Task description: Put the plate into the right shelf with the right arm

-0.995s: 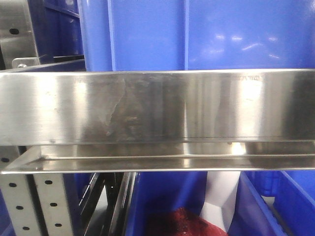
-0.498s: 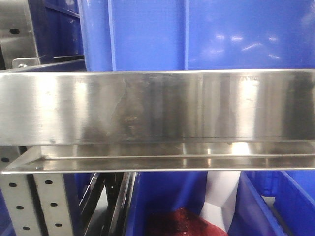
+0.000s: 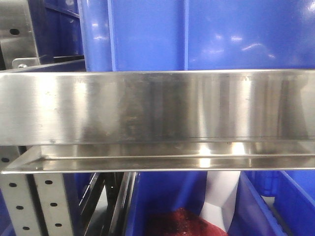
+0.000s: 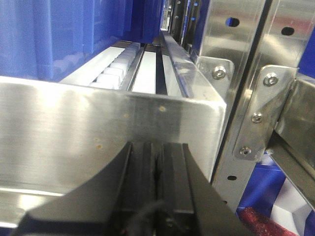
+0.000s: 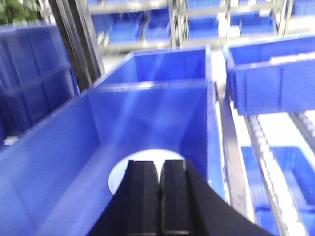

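The white plate (image 5: pixel 120 174) lies flat on the floor of a deep blue bin (image 5: pixel 147 113) of the right shelf; my fingers cover its near part. My right gripper (image 5: pixel 160 164) hangs over the bin's near end, shut, with nothing between its fingers. My left gripper (image 4: pixel 157 147) is shut and empty, its tips close to the shelf's broad brushed-steel front lip (image 4: pixel 74 123). In the front view that lip (image 3: pixel 157 105) spans the whole frame with a blue bin (image 3: pixel 197 34) above it. Neither gripper nor the plate shows there.
Hole-punched steel uprights (image 4: pixel 246 98) stand right of my left gripper, and white roller tracks (image 4: pixel 115 69) run back behind the lip. A second blue bin (image 5: pixel 270 78) sits right of the plate's bin. Below the lip, a lower bin holds something red (image 3: pixel 179 223) and something white (image 3: pixel 221 196).
Only the reflections on the steel lip have shifted a little in the front view. Nothing else there has moved.
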Tool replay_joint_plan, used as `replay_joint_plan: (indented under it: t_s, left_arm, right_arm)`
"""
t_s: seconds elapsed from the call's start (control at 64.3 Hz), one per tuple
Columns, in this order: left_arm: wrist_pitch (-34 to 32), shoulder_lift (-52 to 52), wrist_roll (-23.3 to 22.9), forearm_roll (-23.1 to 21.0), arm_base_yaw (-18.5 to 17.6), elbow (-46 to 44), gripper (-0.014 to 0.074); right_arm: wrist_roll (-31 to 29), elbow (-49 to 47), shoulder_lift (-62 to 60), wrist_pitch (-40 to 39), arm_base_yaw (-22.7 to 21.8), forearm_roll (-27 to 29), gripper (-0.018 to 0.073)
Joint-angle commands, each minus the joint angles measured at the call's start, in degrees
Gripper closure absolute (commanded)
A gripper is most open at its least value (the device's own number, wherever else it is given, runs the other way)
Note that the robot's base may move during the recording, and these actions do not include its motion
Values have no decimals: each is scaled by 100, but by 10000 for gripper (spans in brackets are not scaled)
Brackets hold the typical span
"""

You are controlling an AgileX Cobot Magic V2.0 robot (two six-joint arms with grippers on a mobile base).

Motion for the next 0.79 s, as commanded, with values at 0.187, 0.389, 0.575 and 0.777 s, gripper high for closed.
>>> replay_joint_plan:
  t_s: [0.187,0.389,0.575,0.777]
  left_arm:
    - [-504,-36,-34,1,-10,54,643]
    - [-504,-36,-34,1,-10,54,643]
    - [-504,-36,-34,1,-10,54,643]
    - [-504,-36,-34,1,-10,54,643]
  right_arm:
    - [-35,-163,-2,-387,-22,-383,505]
    - [-35,344,-122,-1350,-22,-1466,505]
    - [-167,1323,-650,-2618,-437,-1560,505]
    - [-1049,2368,-1151,-3139,-1454,-256,505]
